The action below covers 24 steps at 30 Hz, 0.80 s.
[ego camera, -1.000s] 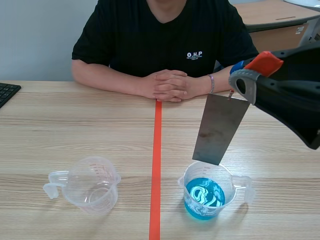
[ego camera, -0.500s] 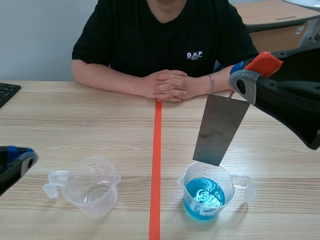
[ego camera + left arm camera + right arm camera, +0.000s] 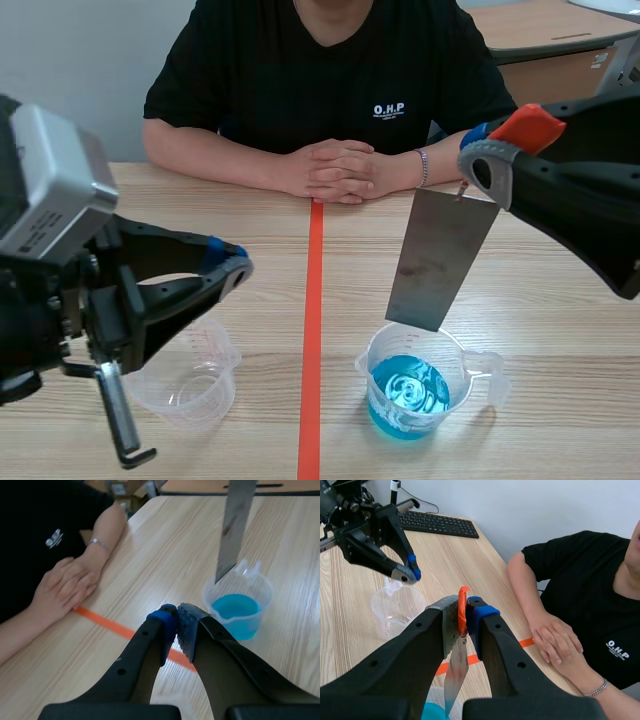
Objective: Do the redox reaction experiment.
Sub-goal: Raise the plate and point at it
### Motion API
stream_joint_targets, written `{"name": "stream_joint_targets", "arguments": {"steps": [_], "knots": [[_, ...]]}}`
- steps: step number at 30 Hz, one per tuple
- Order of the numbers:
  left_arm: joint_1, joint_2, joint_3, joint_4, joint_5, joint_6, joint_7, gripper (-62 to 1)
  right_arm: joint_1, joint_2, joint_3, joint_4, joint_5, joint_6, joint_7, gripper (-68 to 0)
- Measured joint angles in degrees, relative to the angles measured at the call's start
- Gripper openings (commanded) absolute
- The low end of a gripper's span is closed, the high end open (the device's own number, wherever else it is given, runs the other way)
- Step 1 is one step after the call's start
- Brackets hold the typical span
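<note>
At the right of the frame, the right gripper (image 3: 495,150) is clamped on an orange-red tab that holds a grey metal plate (image 3: 440,260). The plate hangs tilted, with its lower edge just above the rim of a clear beaker of blue liquid (image 3: 408,392) at lower centre-right. At the left, the left gripper (image 3: 235,268) has its 2 fingers pressed together on nothing, above an empty beaker (image 3: 190,378). An orange tape line (image 3: 313,300) runs between the 2 beakers. A person's clasped hands (image 3: 335,170) rest on the table at top centre.
</note>
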Motion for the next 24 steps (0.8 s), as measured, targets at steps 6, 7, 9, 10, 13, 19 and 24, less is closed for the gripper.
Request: {"name": "stream_joint_targets", "arguments": {"steps": [6, 7, 9, 10, 13, 19, 24], "knots": [[-13.31, 5.84, 12.81, -5.38, 1.70, -0.76, 4.39, -56.7, 0.00, 0.00, 0.00, 0.00, 0.00, 0.00, 0.02, -65.8], [-14.84, 6.82, 14.45, -6.45, 1.73, -1.14, 4.44, -56.7, 0.00, 0.00, 0.00, 0.00, 0.00, 0.00, 0.02, -65.8], [-17.09, 8.72, 16.96, -8.20, 2.16, -1.14, 4.55, -56.7, 0.00, 0.00, 0.00, 0.00, 0.00, 0.00, 0.02, -65.8], [-17.94, 9.62, 17.81, -8.92, 2.23, -1.14, 4.63, -56.7, 0.00, 0.00, 0.00, 0.00, 0.00, 0.00, 0.02, -65.8], [-19.65, 12.09, 19.10, -10.91, 2.58, -1.11, 4.68, -56.7, 0.00, 0.00, 0.00, 0.00, 0.00, 0.00, 0.02, -65.8], [-21.40, 16.15, 21.33, -14.58, 3.02, -1.09, 4.96, -56.7, 0.00, 0.00, 0.00, 0.00, 0.00, 0.00, 0.02, -65.8], [-21.51, 18.58, 22.40, -16.22, 5.77, -1.18, 5.11, -56.7, 0.00, 0.00, 0.00, 0.00, 0.00, 0.00, 0.02, -65.8]]}}
